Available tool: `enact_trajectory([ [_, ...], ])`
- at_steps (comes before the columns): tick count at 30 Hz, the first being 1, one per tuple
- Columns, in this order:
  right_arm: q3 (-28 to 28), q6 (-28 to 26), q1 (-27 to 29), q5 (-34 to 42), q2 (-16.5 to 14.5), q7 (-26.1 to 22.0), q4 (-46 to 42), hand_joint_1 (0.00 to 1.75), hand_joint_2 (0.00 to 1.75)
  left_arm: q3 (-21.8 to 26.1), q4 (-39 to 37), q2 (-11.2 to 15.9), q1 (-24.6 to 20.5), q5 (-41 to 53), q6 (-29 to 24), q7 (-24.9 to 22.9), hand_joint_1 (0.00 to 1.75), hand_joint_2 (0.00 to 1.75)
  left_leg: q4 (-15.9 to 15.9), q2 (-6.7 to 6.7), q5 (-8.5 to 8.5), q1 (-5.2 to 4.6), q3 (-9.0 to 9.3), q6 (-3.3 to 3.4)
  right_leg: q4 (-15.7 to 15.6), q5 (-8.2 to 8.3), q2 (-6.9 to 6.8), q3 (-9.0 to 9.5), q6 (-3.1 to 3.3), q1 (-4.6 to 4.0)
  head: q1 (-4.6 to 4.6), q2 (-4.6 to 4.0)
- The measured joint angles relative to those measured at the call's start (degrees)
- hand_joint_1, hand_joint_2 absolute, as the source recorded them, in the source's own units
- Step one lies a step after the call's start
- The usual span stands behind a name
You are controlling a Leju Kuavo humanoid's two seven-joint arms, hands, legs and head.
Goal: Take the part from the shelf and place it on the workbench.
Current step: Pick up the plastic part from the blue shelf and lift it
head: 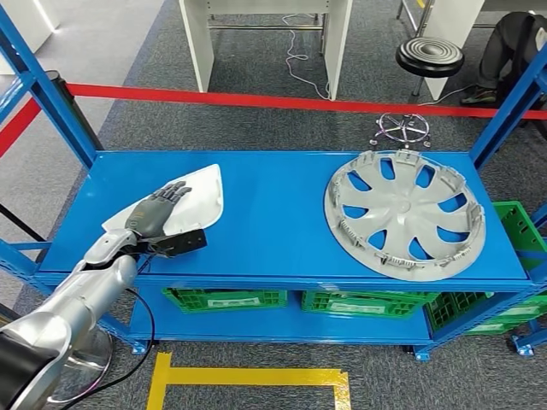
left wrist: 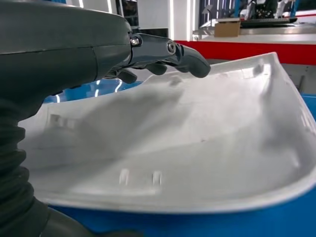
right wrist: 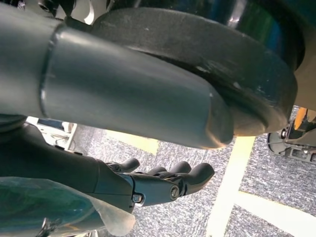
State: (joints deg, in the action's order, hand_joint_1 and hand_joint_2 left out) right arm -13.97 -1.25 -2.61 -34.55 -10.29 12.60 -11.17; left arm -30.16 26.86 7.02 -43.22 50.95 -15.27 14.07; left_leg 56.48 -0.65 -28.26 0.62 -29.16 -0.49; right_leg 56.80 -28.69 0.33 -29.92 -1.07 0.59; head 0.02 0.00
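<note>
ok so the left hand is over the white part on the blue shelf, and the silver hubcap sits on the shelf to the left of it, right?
Not quite. In the head view the hubcap lies to the right of the white part, not the left. The rest stands: the left hand is over the white part on the blue shelf.

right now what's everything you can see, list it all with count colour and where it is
white part: one, white, left end of the top shelf, under the left hand
wheel cover: one, silver grey, right half of the top shelf, lying flat
shelf: one, blue metal, straight ahead
crates: several, green, on the lower shelf level and beside the right end
stool: one, black seat, on the floor beyond the shelf
tape line: one, red, across the floor behind the shelf
floor marking: one, yellow, on the floor in front of the shelf
left hand: one, dark grey, fingers over the white part
right hand: one, dark grey, hanging above the floor, holding nothing
</note>
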Motion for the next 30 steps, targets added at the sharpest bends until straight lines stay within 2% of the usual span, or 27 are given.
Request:
enact_trajectory([
  [1,0.0,0.1,0.0,0.0,0.0,0.0,0.0,0.00,0.00,0.0,0.0,0.0,-0.1,-0.1,0.3,0.2,0.00,1.75,0.0,0.00,0.00,0.00,0.00,0.00,0.0,0.01,0.00,0.00,0.00,0.00,-0.01,0.00],
  [5,0.0,0.1,0.0,-0.2,0.0,0.0,0.0,0.00,0.00,0.0,-0.1,0.0,-0.2,-0.8,-0.2,0.7,0.00,0.00,0.0,0.00,0.02,0.00,0.01,0.00,0.0,0.02,0.00,0.00,0.01,0.00,0.00,0.00],
  [9,0.0,0.1,0.0,-0.6,0.0,-0.1,0.0,0.00,0.00,0.0,-0.3,0.0,0.0,-1.2,-2.4,0.9,0.00,0.00,0.0,0.00,0.03,0.00,0.00,0.00,0.0,0.02,0.00,-0.01,0.02,0.00,-0.01,0.00],
  [13,0.0,0.1,0.0,-1.2,0.0,-0.1,0.0,0.00,0.00,0.0,-0.4,0.1,0.0,-0.2,-4.6,-0.1,0.00,1.75,0.0,0.00,0.03,0.00,-0.01,0.00,0.0,0.02,0.01,-0.03,0.02,0.00,-0.01,0.00],
  [17,0.0,-0.2,0.0,-1.5,0.0,-0.1,0.0,0.00,0.00,-0.1,-0.6,0.1,0.0,2.5,-8.0,-3.3,0.03,1.75,0.0,0.00,0.03,0.00,-0.02,0.00,0.0,0.02,0.01,-0.04,0.02,0.00,0.00,0.00],
  [21,0.0,-0.8,0.0,-1.7,0.0,-0.4,0.0,0.00,0.00,-0.8,-1.1,0.2,-0.1,7.0,-11.4,-7.3,1.75,1.75,0.0,0.00,0.02,0.00,-0.02,0.00,0.0,0.02,0.01,-0.05,0.02,0.00,0.00,-0.01],
  [23,0.0,-1.3,0.0,-1.9,0.0,-0.7,0.0,0.00,0.00,-1.7,-1.7,0.4,-0.1,10.0,-11.8,-10.1,1.75,1.75,0.0,0.00,0.02,0.00,-0.02,0.00,0.0,0.02,0.01,-0.05,0.02,0.00,0.01,-0.01],
  [26,0.0,-2.1,0.0,-2.1,0.0,-1.6,0.0,0.00,0.00,-2.7,-2.5,0.8,-0.2,12.5,-9.7,-13.1,1.75,1.75,0.0,0.00,0.03,0.00,-0.02,0.00,0.0,0.02,0.01,-0.05,0.02,0.00,0.00,-0.01],
  [30,-0.2,-2.7,0.0,-2.1,0.0,-2.5,0.0,0.00,0.00,-3.4,-3.3,1.4,-0.4,13.6,-7.4,-14.6,1.75,1.75,0.0,0.01,0.03,0.00,-0.01,-0.01,0.1,0.02,0.01,-0.05,0.02,0.00,0.00,0.00],
])
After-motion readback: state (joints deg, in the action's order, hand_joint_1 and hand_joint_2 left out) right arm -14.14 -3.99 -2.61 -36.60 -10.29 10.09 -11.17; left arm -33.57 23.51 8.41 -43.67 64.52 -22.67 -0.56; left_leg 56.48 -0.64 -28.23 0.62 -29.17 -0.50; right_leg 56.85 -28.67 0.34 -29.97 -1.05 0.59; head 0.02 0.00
